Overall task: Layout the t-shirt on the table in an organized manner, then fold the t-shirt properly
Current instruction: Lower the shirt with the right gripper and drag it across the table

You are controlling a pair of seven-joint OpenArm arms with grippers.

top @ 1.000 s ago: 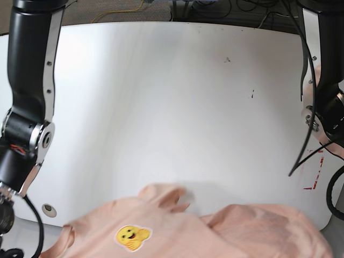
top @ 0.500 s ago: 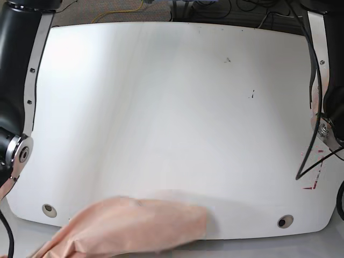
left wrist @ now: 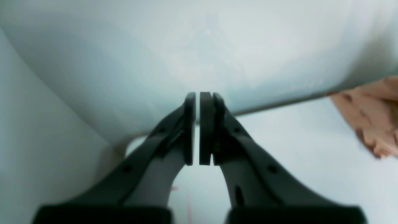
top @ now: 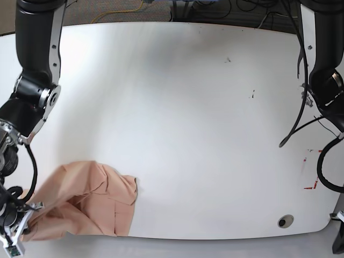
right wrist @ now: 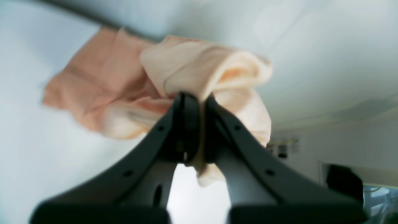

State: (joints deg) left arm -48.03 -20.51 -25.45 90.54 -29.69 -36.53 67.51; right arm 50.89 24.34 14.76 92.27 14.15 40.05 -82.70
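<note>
One bunched peach cotton t-shirt (top: 88, 199) is lying crumpled at the near left corner of the glossy white surface (top: 183, 107), partly overhanging the edge. The right gripper (right wrist: 199, 102) is pinching a fold of it, jaws clamped on cloth. Laying out is only beginning; next, the cloth likely needs dragging toward the middle and spreading. Nothing is blocking the way. Far right, the left gripper (left wrist: 197, 127) is hanging closed and empty, near a grommet hole (top: 285, 221).

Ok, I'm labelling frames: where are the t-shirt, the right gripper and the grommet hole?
t-shirt (top: 91, 201), base view, crumpled middle.
right gripper (right wrist: 199, 130), right wrist view, between fingertips pinching cloth.
grommet hole (top: 285, 221), base view, its centre.
</note>
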